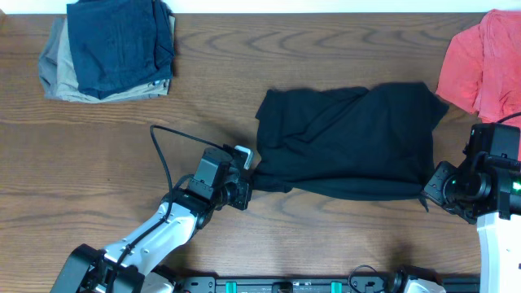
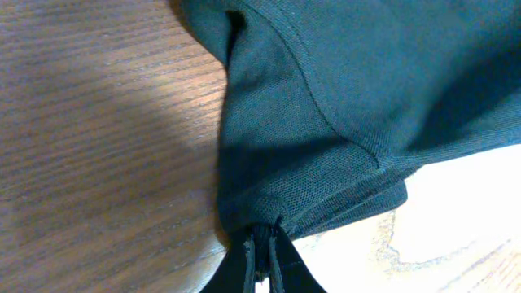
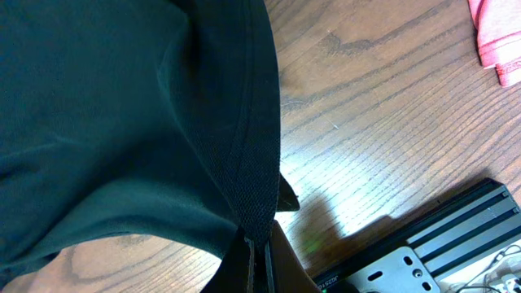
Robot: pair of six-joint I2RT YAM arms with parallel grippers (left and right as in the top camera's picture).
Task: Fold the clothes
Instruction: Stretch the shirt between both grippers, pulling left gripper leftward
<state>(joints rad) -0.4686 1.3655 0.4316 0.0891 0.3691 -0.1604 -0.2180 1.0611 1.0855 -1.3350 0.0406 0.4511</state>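
Right now the shirt [image 1: 346,142] lies mid-bench, a bit toward the right edge. It is bunched into a rough rectangle w/ wrinkles across its far part.

Left hand [image 1: 247,179] is clamped on the shirt's near-left corner. Its wrist view shows the fingers [image 2: 279,264] pressed together w/ the hem caught between them. Right hand [image 1: 430,194] is likewise closed on the near-right corner, w/ the ribbed hem band running straight into its fingers [image 3: 281,260].

Both near corners are gripped at once, prob. so the near edge can rise as one line & go over toward the far edge. Thin cloth like this would sag and twist if only one corner were taken. Both grips sit right at the hem, where the doubled fabric gives more to bite on.

The near edge bows slightly between the hands, so some slack needs pulling out first. The fold looks barely begun, w/ the cloth's right side lifted well off the bench [image 1: 244,81] by the right hand.

A red shirt [image 1: 484,65] sits at the far-right corner, v. close to the shirt's far-right tip; can't tell if they touch. It is worth watching on the carry-over. A folded pile [image 1: 110,49] sits at the far-left corner, well apart.
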